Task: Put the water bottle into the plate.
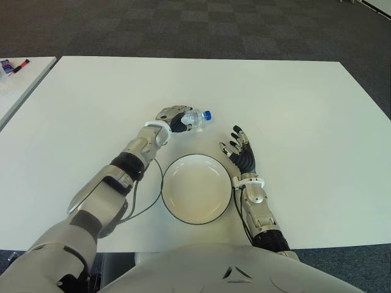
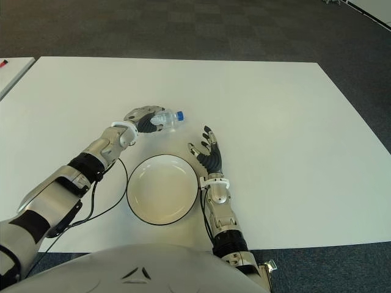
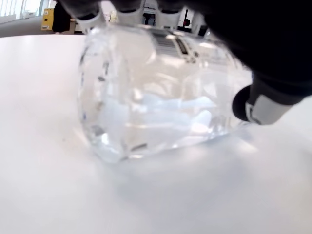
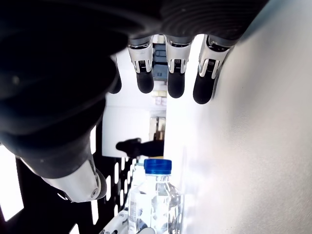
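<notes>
The water bottle [image 1: 194,118] lay on its side on the white desk [image 1: 293,104], at about twelve o'clock from the plate [image 1: 197,187] and apart from its rim, blue cap [image 1: 207,114] pointing toward three o'clock. The left robot hand [image 1: 173,119] was closed over the bottle's base end, fingers curled across the top and thumb against the side, with the bottle seemingly touching the desk. The right robot hand [image 1: 239,148] showed at about two o'clock from the plate, fingers spread and holding nothing. The likely trouble: the smooth, round, part-filled bottle was held near one end, so a lift could let the cap end droop or the bottle roll out, or it might catch the plate's rim
</notes>
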